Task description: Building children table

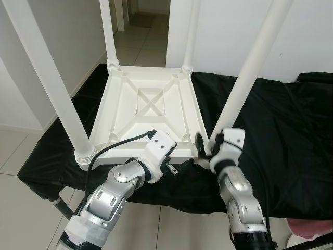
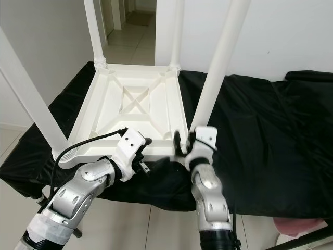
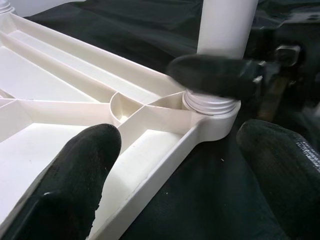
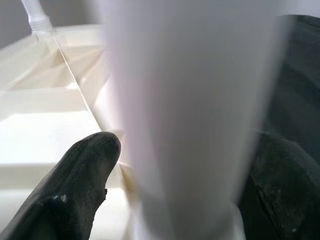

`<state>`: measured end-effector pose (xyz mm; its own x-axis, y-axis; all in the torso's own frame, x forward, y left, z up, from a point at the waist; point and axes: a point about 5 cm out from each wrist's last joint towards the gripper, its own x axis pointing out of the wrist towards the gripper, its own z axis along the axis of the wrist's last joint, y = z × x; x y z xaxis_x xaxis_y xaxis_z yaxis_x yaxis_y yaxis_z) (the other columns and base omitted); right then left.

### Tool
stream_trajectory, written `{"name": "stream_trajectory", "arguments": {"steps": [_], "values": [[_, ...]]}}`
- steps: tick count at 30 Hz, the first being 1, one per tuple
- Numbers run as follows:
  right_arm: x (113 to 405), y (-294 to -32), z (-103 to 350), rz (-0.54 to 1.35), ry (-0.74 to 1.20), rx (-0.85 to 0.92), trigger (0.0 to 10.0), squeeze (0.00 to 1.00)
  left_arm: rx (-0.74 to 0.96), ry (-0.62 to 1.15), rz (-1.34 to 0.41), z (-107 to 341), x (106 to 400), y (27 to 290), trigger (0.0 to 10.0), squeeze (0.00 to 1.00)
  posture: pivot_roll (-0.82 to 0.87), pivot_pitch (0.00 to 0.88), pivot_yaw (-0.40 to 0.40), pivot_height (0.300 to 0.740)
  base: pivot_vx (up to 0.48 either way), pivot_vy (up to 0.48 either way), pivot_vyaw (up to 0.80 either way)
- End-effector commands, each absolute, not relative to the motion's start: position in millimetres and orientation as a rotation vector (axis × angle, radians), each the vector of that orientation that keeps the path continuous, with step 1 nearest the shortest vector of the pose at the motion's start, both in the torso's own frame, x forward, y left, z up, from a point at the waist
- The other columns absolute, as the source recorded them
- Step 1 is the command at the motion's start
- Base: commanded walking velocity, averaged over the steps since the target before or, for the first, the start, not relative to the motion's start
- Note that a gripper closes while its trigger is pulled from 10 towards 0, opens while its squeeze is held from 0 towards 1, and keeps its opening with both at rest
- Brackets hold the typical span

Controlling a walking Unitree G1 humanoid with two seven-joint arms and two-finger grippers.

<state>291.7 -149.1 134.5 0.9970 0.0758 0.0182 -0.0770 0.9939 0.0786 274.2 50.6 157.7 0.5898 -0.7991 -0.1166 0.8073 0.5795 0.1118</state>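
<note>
The white table top (image 1: 148, 112) lies upside down on a black cloth (image 1: 281, 130), its ribbed underside facing up with an X-shaped brace in the middle. Four white legs rise from its corners; their upper ends are cut off by the head views. The near right leg (image 1: 250, 78) stands in its corner socket (image 3: 212, 107), where a threaded collar shows at its base.

The right gripper (image 1: 204, 146) sits at the foot of this leg, one black finger on each side of it. In the right wrist view the leg is a blurred white column between the fingers (image 4: 85, 175), so whether they press on it cannot be told.

The left gripper (image 1: 174, 165) hovers at the table top's near edge, just left of the same corner, its fingers (image 3: 75, 180) spread apart, one over the ribbed underside, the other over the cloth, holding nothing.

The cloth covers a low surface; its far right end is bunched and cut off. Pale floor tiles (image 1: 21, 213) lie around it.
</note>
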Motion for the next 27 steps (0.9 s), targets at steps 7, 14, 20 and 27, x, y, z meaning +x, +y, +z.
{"name": "stream_trajectory", "arguments": {"steps": [7,14,20,27], "values": [[295,-168,133,0.334,-0.012,0.016,10.0,0.0,0.165,0.064,-0.954,157,276,51,10.0,0.0,-0.02,0.001,0.003,0.74,0.0,0.0,0.0],[302,-170,137,0.474,-0.027,-0.044,10.0,0.0,0.165,0.062,-0.951,158,277,51,10.0,0.0,-0.02,0.0,0.001,0.74,0.0,0.0,0.0],[317,-166,140,0.583,-0.017,-0.102,10.0,0.0,0.158,0.061,-0.947,158,278,50,10.0,0.0,-0.01,0.0,-0.003,0.74,0.0,0.0,0.0],[322,-162,135,0.658,-0.001,-0.119,10.0,0.0,0.148,0.079,-0.947,151,276,52,10.0,0.0,0.0,0.0,-0.005,0.74,0.0,0.0,0.0]]}}
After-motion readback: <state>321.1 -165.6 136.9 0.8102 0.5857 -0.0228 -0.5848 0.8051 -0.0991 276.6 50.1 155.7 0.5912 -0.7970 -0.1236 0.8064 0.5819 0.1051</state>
